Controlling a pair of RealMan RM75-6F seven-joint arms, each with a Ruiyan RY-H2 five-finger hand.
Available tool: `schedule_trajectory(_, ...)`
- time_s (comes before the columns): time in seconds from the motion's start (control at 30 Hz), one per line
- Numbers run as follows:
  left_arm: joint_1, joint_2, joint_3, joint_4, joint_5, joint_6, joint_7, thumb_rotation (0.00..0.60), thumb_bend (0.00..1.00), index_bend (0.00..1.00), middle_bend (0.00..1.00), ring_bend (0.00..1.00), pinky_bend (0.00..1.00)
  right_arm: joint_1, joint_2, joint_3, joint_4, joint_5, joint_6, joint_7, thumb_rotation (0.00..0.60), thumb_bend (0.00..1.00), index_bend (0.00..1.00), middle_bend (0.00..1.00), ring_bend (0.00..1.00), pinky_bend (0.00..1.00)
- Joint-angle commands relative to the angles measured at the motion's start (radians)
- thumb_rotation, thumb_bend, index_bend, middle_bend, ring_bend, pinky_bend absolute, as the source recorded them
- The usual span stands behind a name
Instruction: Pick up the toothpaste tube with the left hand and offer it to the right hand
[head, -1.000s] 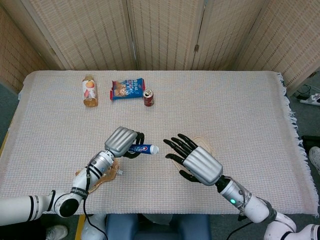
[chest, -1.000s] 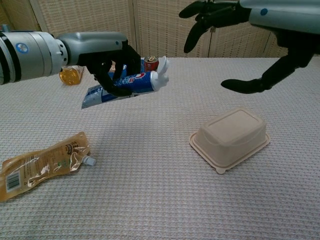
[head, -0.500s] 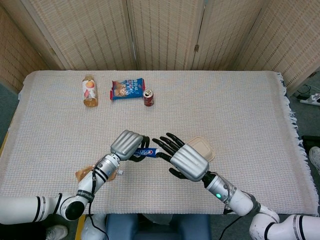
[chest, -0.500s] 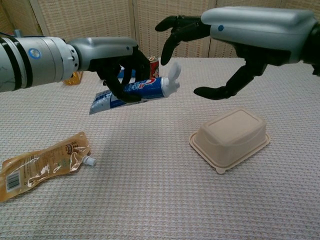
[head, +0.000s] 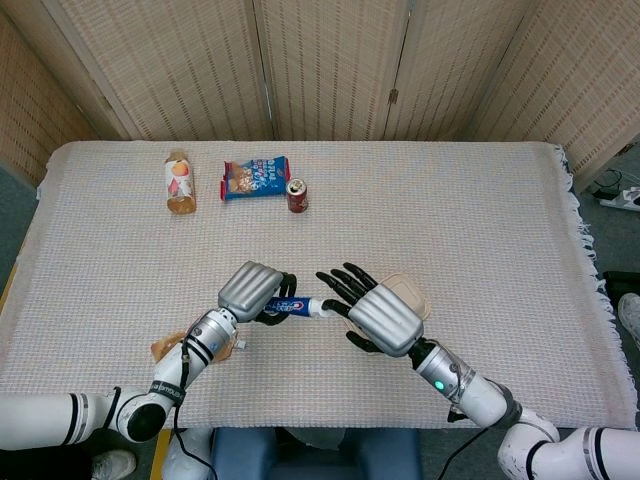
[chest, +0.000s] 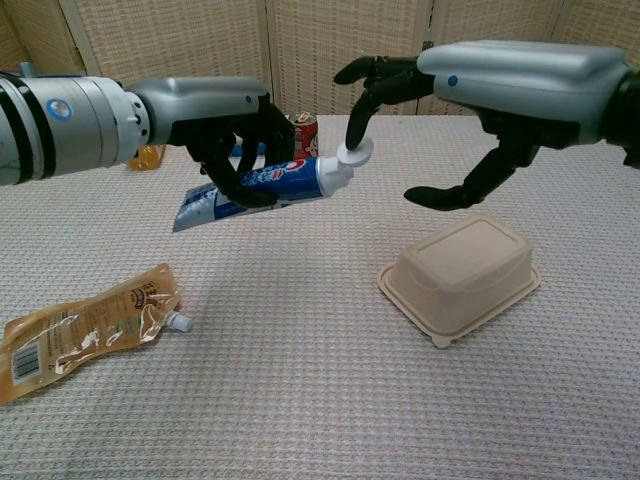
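Observation:
The blue and white toothpaste tube (chest: 262, 187) hangs above the table, gripped around its middle by my left hand (chest: 232, 130), its white cap (chest: 353, 153) pointing right. In the head view the tube (head: 292, 308) shows between the two hands. My right hand (chest: 470, 95) hovers just right of the cap with fingers spread; one fingertip (chest: 354, 136) is at the cap's edge, and nothing is held. In the head view my left hand (head: 250, 290) and right hand (head: 375, 315) sit side by side over the table's front middle.
A beige lidded food box (chest: 462, 275) sits under the right hand. A flat tan pouch (chest: 85, 330) lies front left. At the back stand a red can (head: 297, 195), a blue snack packet (head: 255, 178) and an orange bottle (head: 179, 183).
The right hand swung left toward the tube, then eased so a fingertip meets the cap. The left hand carried the tube slightly right and keeps its grip.

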Motion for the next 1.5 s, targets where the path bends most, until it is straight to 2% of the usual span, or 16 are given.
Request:
schedule_trajectory(0.03, 0.002, 0.003, 0.001, 0.003, 0.003, -0.003, -0.012, 0.6, 0.8, 0.75, 0.79, 0.72, 0.75, -0.01, 0.006, -0.013, 0.005, -0.011, 0.016, 0.016, 0.6, 0.43, 0.32, 0.04, 0.0, 0.0)
schedule_trajectory(0.5, 0.018, 0.007, -0.017, -0.003, 0.038, -0.016, -0.117, 0.6, 0.81, 0.75, 0.79, 0.72, 0.75, -0.006, -0.008, -0.031, 0.049, -0.021, 0.033, 0.062, 0.6, 0.43, 0.32, 0.04, 0.0, 0.0)
schedule_trajectory(0.67, 0.044, 0.007, -0.02, 0.005, 0.086, -0.01, -0.195, 0.6, 0.81, 0.75, 0.79, 0.72, 0.75, -0.026, 0.028, -0.03, 0.014, -0.075, 0.094, 0.168, 0.6, 0.43, 0.31, 0.04, 0.0, 0.0)
schedule_trajectory(0.8, 0.07, -0.005, -0.027, 0.011, 0.151, -0.004, -0.289, 0.6, 0.81, 0.75, 0.79, 0.72, 0.75, -0.033, 0.058, -0.027, -0.016, -0.127, 0.136, 0.259, 0.6, 0.43, 0.21, 0.04, 0.0, 0.0)
schedule_trajectory(0.87, 0.081, -0.012, -0.031, 0.011, 0.188, -0.003, -0.343, 0.6, 0.81, 0.75, 0.79, 0.72, 0.75, -0.028, 0.065, -0.023, -0.029, -0.133, 0.139, 0.307, 0.598, 0.43, 0.11, 0.03, 0.0, 0.0)
schedule_trajectory(0.9, 0.086, -0.015, -0.033, 0.012, 0.203, -0.002, -0.365, 0.6, 0.81, 0.75, 0.79, 0.72, 0.75, -0.024, 0.068, -0.021, -0.037, -0.13, 0.133, 0.328, 0.588, 0.42, 0.07, 0.02, 0.0, 0.0)
schedule_trajectory(0.97, 0.094, -0.021, -0.036, 0.015, 0.238, 0.003, -0.406, 0.6, 0.81, 0.75, 0.79, 0.72, 0.75, -0.013, 0.072, -0.014, -0.054, -0.12, 0.12, 0.371, 0.526, 0.37, 0.01, 0.0, 0.0, 0.0)
schedule_trajectory(1.07, 0.101, -0.03, -0.039, 0.019, 0.269, 0.007, -0.451, 0.6, 0.81, 0.75, 0.79, 0.72, 0.75, 0.001, 0.071, -0.004, -0.069, -0.108, 0.106, 0.409, 0.393, 0.28, 0.0, 0.0, 0.0, 0.0)
schedule_trajectory(1.13, 0.105, -0.038, -0.043, 0.02, 0.282, 0.005, -0.487, 0.6, 0.81, 0.75, 0.79, 0.72, 0.75, 0.012, 0.063, 0.008, -0.07, -0.096, 0.1, 0.431, 0.333, 0.24, 0.0, 0.0, 0.0, 0.0)
schedule_trajectory(1.27, 0.107, -0.051, -0.047, 0.028, 0.297, 0.002, -0.524, 0.6, 0.81, 0.75, 0.79, 0.72, 0.75, 0.032, 0.043, 0.029, -0.063, -0.066, 0.087, 0.439, 0.283, 0.21, 0.0, 0.0, 0.0, 0.0)
schedule_trajectory(1.5, 0.108, -0.07, -0.059, 0.033, 0.305, 0.003, -0.558, 0.6, 0.81, 0.75, 0.79, 0.72, 0.75, 0.072, -0.007, 0.059, -0.048, -0.016, 0.058, 0.425, 0.274, 0.2, 0.0, 0.0, 0.0, 0.0)
